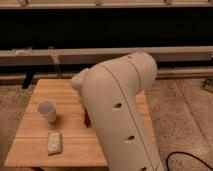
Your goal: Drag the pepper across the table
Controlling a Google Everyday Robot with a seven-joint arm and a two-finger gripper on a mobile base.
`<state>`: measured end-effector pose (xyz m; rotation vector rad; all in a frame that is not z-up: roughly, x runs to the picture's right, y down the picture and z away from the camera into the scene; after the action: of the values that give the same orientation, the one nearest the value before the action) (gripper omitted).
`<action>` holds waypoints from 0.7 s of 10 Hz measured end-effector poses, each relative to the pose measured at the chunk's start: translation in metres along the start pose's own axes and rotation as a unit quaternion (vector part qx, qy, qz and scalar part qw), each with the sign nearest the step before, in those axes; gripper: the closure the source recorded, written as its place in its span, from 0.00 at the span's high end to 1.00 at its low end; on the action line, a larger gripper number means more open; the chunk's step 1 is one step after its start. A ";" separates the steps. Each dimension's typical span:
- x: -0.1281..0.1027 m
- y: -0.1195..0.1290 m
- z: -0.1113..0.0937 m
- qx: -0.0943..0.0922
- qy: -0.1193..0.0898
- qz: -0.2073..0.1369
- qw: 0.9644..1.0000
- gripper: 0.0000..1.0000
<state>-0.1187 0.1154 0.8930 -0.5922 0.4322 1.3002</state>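
A small dark red shape (pixel 87 120), which looks like the pepper, peeks out on the wooden table (pixel 65 145) just left of my big white arm (pixel 120 110). My gripper (pixel 84 107) is mostly hidden behind the arm. Only a dark part of it shows right above the red shape, low over the middle of the table. I cannot tell whether it touches the pepper.
A white cup (pixel 47 110) stands upright on the left part of the table. A pale rectangular packet (pixel 54 142) lies flat near the front left. The table stands on a speckled floor. A black cable (pixel 187 159) lies at the lower right. Rails and a dark wall run behind.
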 end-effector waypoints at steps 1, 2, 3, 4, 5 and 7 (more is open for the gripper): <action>-0.001 0.001 -0.001 0.000 -0.001 -0.002 1.000 0.24; -0.002 0.001 -0.001 0.000 0.000 -0.004 1.000 0.32; -0.003 0.002 -0.002 0.000 -0.001 -0.005 1.000 0.40; -0.004 0.004 -0.003 0.000 -0.001 -0.008 1.000 0.51; -0.005 0.004 -0.003 0.001 -0.001 -0.010 1.000 0.55; -0.008 0.006 -0.004 0.001 -0.001 -0.014 1.000 0.56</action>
<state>-0.1264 0.1077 0.8932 -0.5928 0.4212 1.2734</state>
